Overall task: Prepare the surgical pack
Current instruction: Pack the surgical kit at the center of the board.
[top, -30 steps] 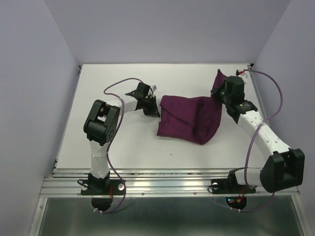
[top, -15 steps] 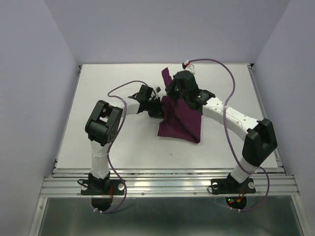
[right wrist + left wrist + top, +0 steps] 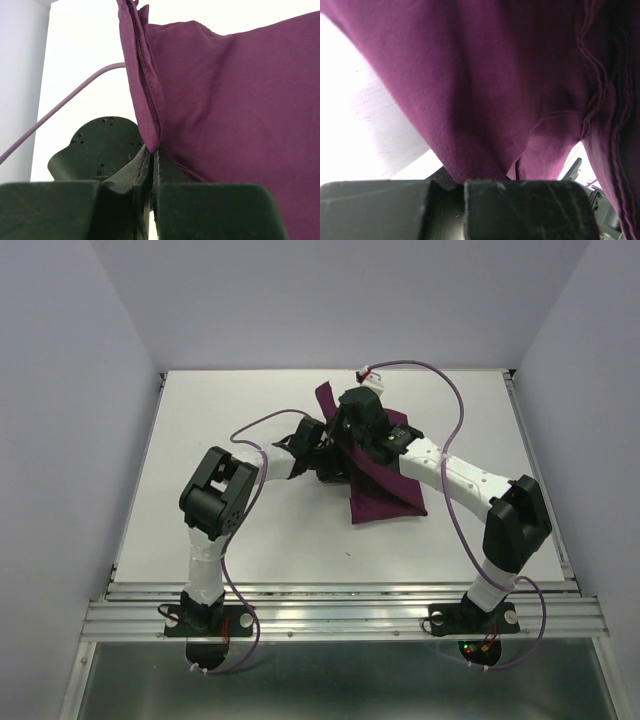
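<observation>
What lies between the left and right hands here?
Only the plum-purple cloth, bunched between them in the top view; the left hand and the right hand each pinch a fold in their wrist views.

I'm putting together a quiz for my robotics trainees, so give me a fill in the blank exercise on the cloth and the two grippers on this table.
1. The cloth is ____ in colour.
2. The right gripper is ____ on the cloth's folded edge.
3. The left gripper pinches the same ____.
4. Part of the cloth lies on the ____ table.
Missing words: purple; shut; cloth; white.
</observation>
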Robot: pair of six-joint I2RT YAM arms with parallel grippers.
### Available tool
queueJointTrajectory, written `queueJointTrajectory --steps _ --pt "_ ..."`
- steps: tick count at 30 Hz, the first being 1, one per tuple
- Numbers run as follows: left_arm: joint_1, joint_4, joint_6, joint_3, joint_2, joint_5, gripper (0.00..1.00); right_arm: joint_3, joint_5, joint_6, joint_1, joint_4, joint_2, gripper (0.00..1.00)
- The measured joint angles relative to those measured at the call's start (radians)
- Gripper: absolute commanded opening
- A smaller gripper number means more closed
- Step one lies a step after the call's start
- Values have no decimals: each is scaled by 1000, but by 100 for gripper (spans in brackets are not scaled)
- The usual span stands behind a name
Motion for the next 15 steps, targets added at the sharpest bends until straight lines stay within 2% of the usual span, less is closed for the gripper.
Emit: queueJointTrajectory --steps 10,15 --pt "-1 29 -34 0 18 5 0 -37 -2 7 0 20 -12 1" --pt "8 50 -16 -32 12 5 0 -116 8 11 2 28 -92 1"
